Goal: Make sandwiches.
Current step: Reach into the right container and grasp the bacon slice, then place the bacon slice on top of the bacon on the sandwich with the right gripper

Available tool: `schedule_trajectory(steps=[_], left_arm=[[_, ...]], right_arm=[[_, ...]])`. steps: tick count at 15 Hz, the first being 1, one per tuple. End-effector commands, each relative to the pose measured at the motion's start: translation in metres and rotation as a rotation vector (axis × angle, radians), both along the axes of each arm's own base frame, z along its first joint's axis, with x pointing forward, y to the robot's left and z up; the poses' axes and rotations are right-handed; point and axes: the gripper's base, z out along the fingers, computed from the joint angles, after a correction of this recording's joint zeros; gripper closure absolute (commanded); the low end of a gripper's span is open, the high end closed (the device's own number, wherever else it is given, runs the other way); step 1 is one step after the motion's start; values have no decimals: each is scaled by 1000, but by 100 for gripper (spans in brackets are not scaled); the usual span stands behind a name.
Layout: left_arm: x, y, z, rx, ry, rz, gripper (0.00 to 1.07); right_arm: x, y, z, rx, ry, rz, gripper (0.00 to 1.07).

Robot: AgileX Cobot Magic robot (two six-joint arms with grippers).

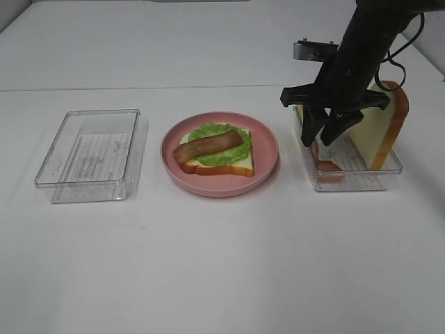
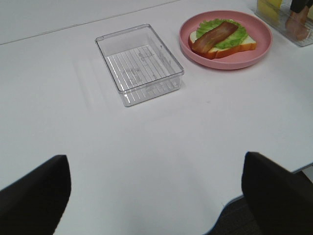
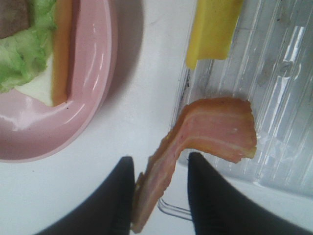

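Straddling bacon strip (image 3: 215,129) at tray (image 3: 288,73) rim with right claw (image 3: 160,164), part open, gap beside one finger. Holding left claw (image 2: 155,161) wide open over counter (image 2: 146,147). Unfinished sandwich (image 1: 217,149) on plate (image 1: 268,163), mid-counter.

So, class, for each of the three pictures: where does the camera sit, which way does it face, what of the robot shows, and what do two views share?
Exterior high: mounted high, looking down on the table: empty tray, pink plate, stocked tray; the right arm and right gripper show.
Left wrist: on the left arm, facing across the table towards empty tray and plate; the open left gripper shows.
Right wrist: on the right arm, facing down at a bacon strip between its fingers.
Shared: all show the plate.
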Motion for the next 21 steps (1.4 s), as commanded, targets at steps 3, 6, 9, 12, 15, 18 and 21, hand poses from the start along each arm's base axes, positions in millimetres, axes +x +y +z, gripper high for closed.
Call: schedule_trajectory(steps=[3,6,9,12,15,18,21], left_arm=[[-3,0,0,-18,-28,-9,17],[-3,0,0,-18,-28,-9,17],[-3,0,0,-18,-28,-9,17],[-3,0,0,-18,-28,-9,17],[-3,0,0,-18,-28,-9,17],[-3,0,0,-18,-28,-9,17],[-3,0,0,-18,-28,-9,17]], right_arm=[[-2,0,2,-13,32,-32,107],[-6,-1,19,-8,26,-24,107],[-21,-3,66,19,-27,-14,107],[-40,3,110,153,-84,19,107],[-53,19,146,401,-168,69,107],[-46,40,151,624,-224,98,107],[-29,63,136,722,-282,64,107]])
